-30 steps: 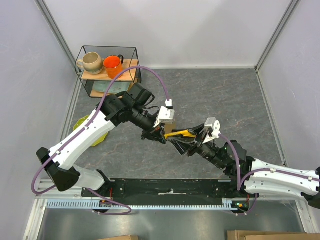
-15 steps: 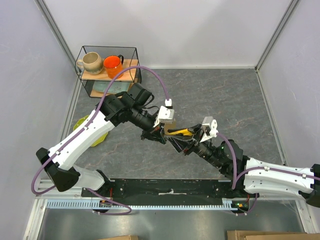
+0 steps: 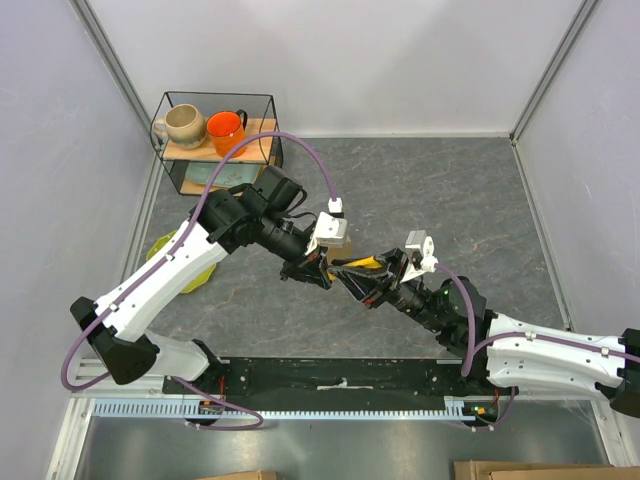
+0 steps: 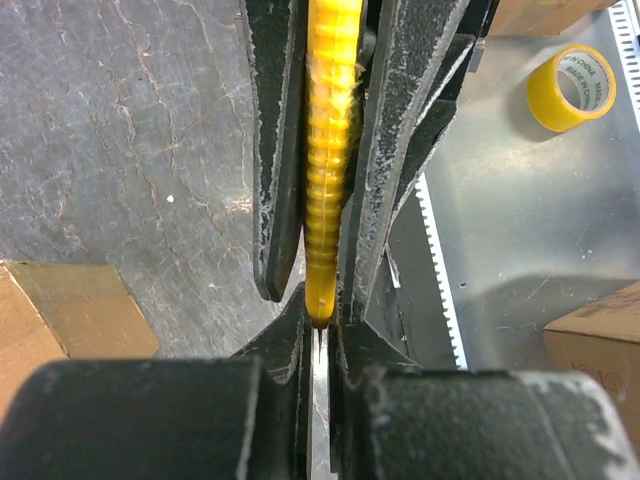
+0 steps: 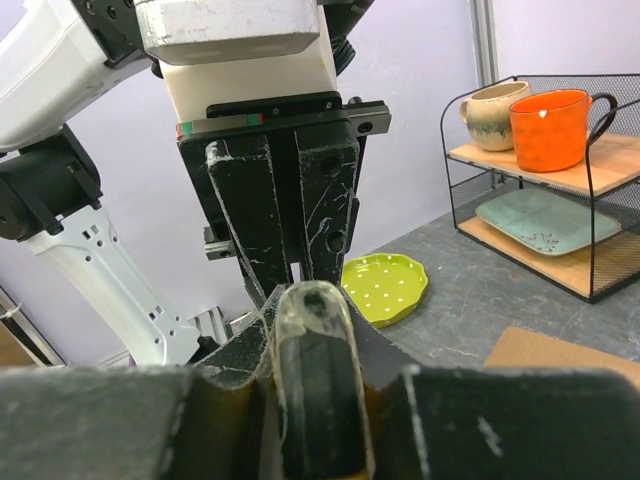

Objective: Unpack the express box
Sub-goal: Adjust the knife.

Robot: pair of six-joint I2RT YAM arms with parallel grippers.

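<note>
The express box (image 3: 340, 259) lies flat on the grey table under both wrists, mostly hidden; a brown corner of it also shows in the left wrist view (image 4: 70, 320) and the right wrist view (image 5: 560, 350). A yellow utility knife (image 3: 362, 265) hangs above it between the two grippers. My left gripper (image 3: 318, 268) is shut on the thin blade end (image 4: 320, 340). My right gripper (image 3: 375, 280) faces it with its fingers (image 4: 395, 150) pressed on both sides of the yellow handle (image 4: 328, 150). The handle's butt (image 5: 315, 380) fills its jaws.
A wire rack (image 3: 215, 140) at the back left holds a beige mug (image 3: 183, 125), an orange mug (image 3: 226, 130) and a pale plate (image 5: 545, 220). A green dotted plate (image 5: 385, 288) lies left, partly under the left arm. A tape roll (image 4: 572, 85) and cartons lie beyond the table's near edge.
My right gripper has slid a little left toward the left gripper and its jaws have closed in on the knife handle. The left arm has stayed put, still holding the blade.
</note>
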